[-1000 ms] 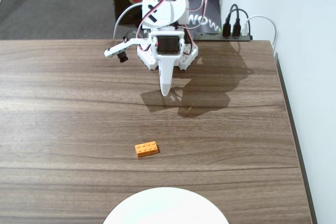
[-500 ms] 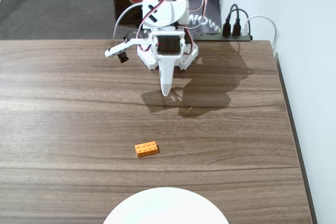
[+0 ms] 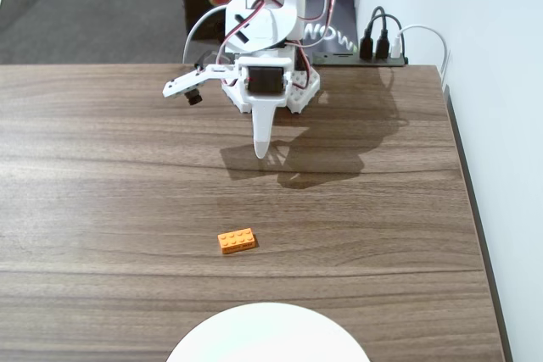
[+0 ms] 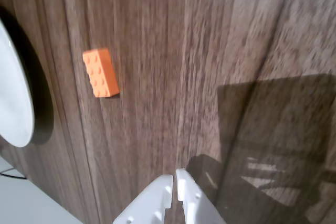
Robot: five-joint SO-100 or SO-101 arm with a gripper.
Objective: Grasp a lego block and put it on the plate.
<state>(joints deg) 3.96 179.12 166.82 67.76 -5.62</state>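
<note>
Brick (image 3: pixel 237 241) flat on table (image 3: pixel 102 201), studs up, near centre of fixed view; well apart from gripper (image 3: pixel 261 152), lying at about 7 o'clock from fingertips. Plate (image 3: pixel 267 334) at 6 o'clock from brick, cut off by bottom edge, clear gap between them. Gripper pointing down toward table surface, fingers pressed together, holding nothing. In wrist view: brick (image 4: pixel 100 72) at upper left, plate (image 4: pixel 13 98) at 9 o'clock from it along left edge, closed gripper (image 4: pixel 175 178) at bottom centre, dark arm shadow to right.
</note>
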